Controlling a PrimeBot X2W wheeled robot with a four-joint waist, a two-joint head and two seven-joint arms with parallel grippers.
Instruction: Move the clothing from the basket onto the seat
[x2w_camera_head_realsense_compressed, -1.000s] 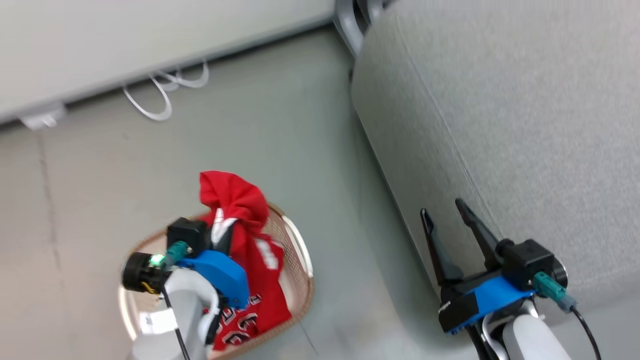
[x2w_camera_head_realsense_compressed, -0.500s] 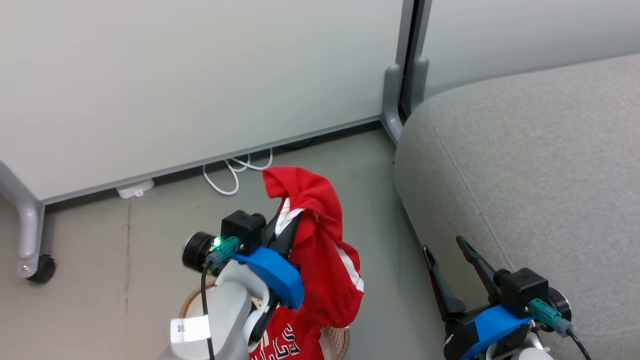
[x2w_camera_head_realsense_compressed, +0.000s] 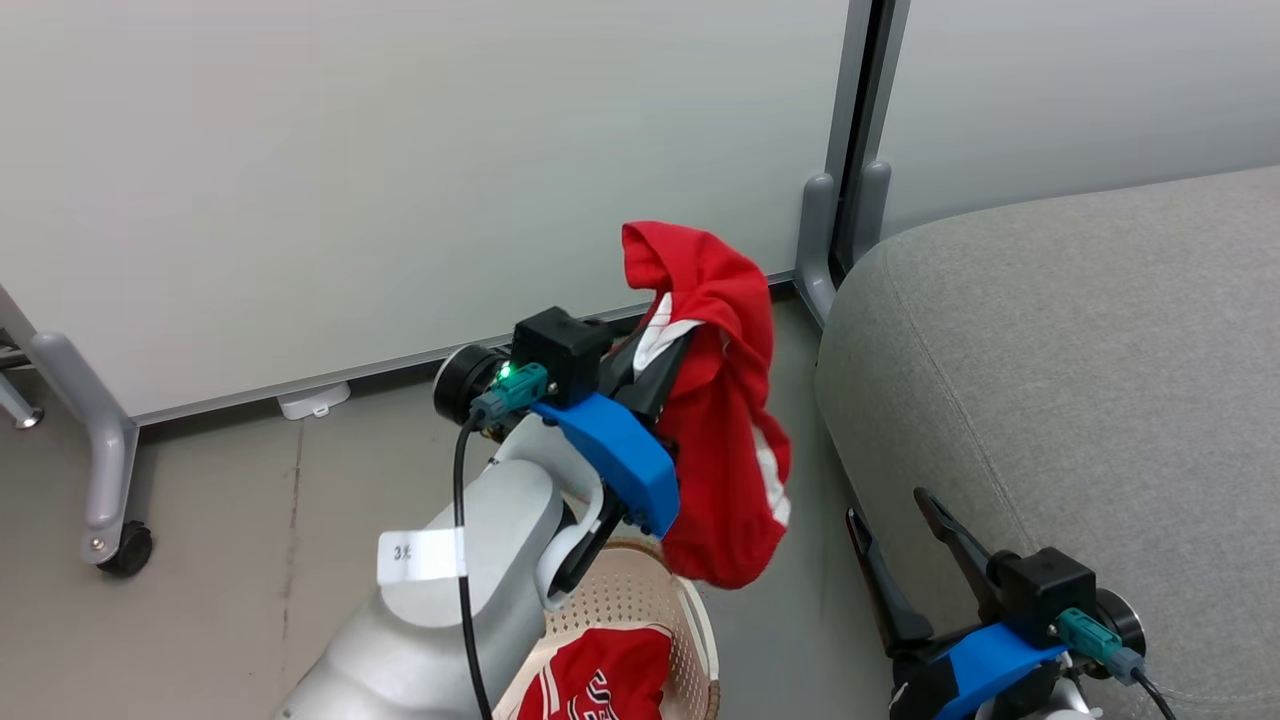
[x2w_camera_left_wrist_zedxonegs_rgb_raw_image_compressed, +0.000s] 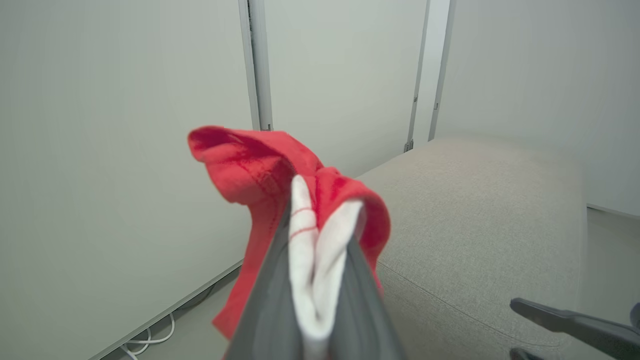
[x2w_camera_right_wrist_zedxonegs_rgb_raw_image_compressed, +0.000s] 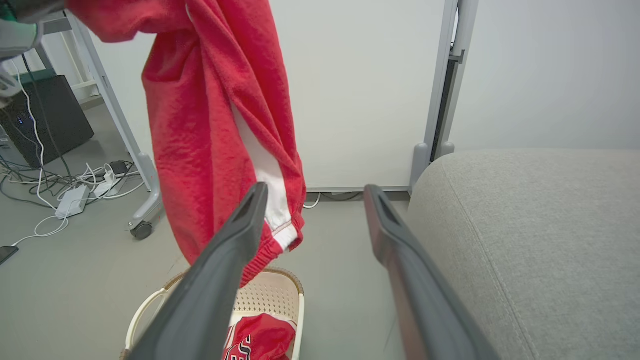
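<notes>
My left gripper (x2w_camera_head_realsense_compressed: 668, 345) is shut on a red piece of clothing (x2w_camera_head_realsense_compressed: 725, 420) with white trim, which hangs in the air above the basket (x2w_camera_head_realsense_compressed: 700, 620). The left wrist view has the same fabric (x2w_camera_left_wrist_zedxonegs_rgb_raw_image_compressed: 280, 180) pinched between the left gripper's (x2w_camera_left_wrist_zedxonegs_rgb_raw_image_compressed: 320, 220) dark fingers. A second red jersey (x2w_camera_head_realsense_compressed: 600, 680) with lettering lies inside the cream basket (x2w_camera_right_wrist_zedxonegs_rgb_raw_image_compressed: 295, 310) on the floor. The grey seat (x2w_camera_head_realsense_compressed: 1080, 380) stands to the right of the hanging cloth. At the lower right, my right gripper (x2w_camera_head_realsense_compressed: 890, 505) is open beside the seat's front edge, holding nothing.
A pale partition wall (x2w_camera_head_realsense_compressed: 400, 180) with a grey post (x2w_camera_head_realsense_compressed: 850, 150) runs behind. A wheeled grey leg (x2w_camera_head_realsense_compressed: 105, 480) stands at the left. Cables, a power strip (x2w_camera_right_wrist_zedxonegs_rgb_raw_image_compressed: 72, 207) and a black box (x2w_camera_right_wrist_zedxonegs_rgb_raw_image_compressed: 47, 120) lie on the floor at the far left.
My left gripper has lifted the red clothing up out of the basket and carried it toward the seat. The camera has tilted up. The right gripper has stayed open.
</notes>
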